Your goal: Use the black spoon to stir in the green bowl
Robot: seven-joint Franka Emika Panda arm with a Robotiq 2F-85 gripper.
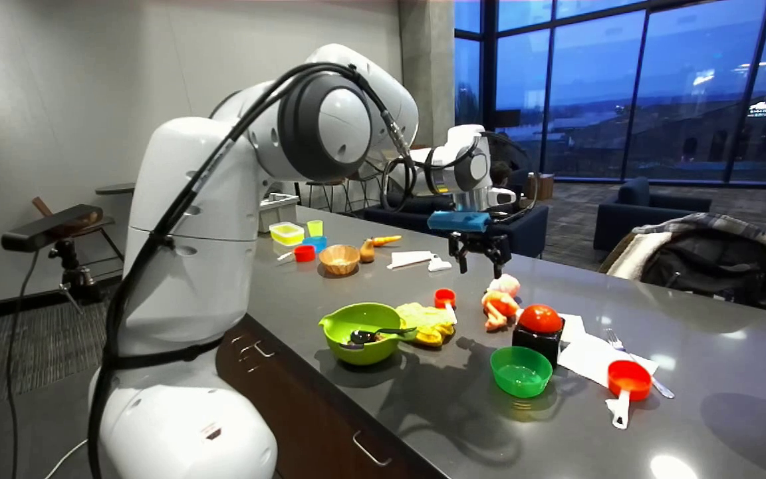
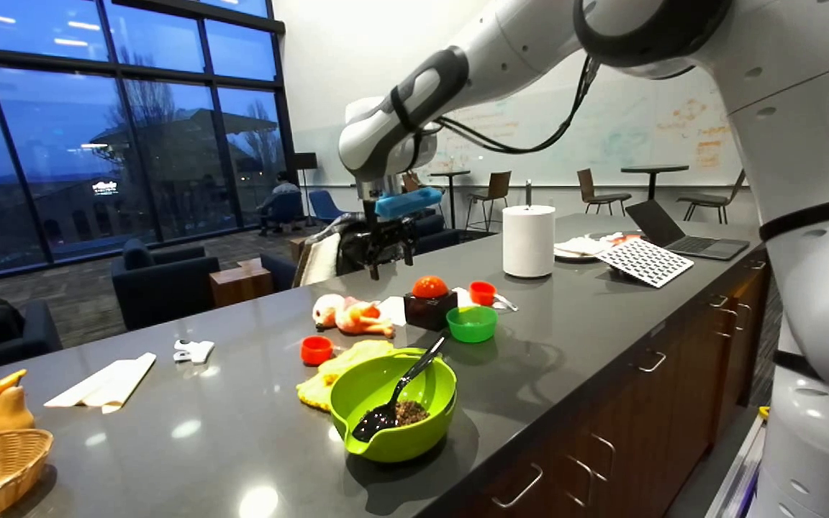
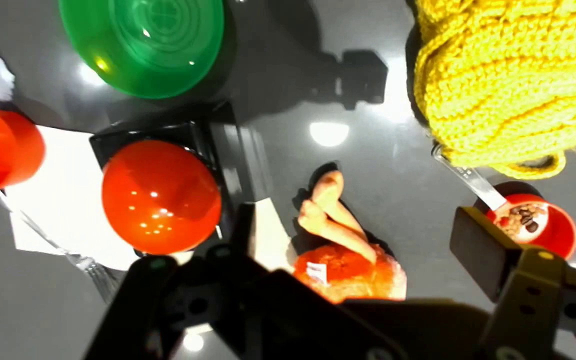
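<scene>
Spread wide, the black two-fingered pincer [image 1: 480, 267] hangs above the dark grey desk [image 1: 589, 439] in an exterior view, its tips pointing down. Near the desk's edge stands a wide lime-green plastic bowl [image 1: 364, 357] with a flared rim; a slim black spoon [image 1: 366, 336] rests in it, scoop inside and handle reaching over the rim. Just beside the bowl lies a crumpled yellow knitted cloth [image 1: 426, 319], with a small red measuring cup [image 1: 445, 296] near it. Also on the desk are a pinkish-orange plucked-chicken figure [image 1: 499, 307], a square black box [image 1: 536, 346] topped by a round orange-red dome [image 1: 540, 318], and, just beside the box, a small darker green translucent cup [image 1: 521, 384].

In an exterior view a white paper roll [image 2: 528, 244] stands upright on the desk, and a dark open laptop [image 2: 655, 224] sits farther along. The pincer hovers well apart from the bowl. Here the spoon's scoop lies low in the bowl beside small brown pellets [image 2: 410, 413], its handle tilted up past the rim.

In the wrist view the fingers [image 3: 483, 255] come in from the bottom, standing far apart, with the chicken figure visible between them. One finger partly covers the red measuring cup, whose inside shows tan and dark brown bits [image 3: 528, 220]. A metal fork [image 3: 87, 265] lies across a white paper sheet [image 3: 73, 200], near a second red cup [image 3: 28, 145].
</scene>
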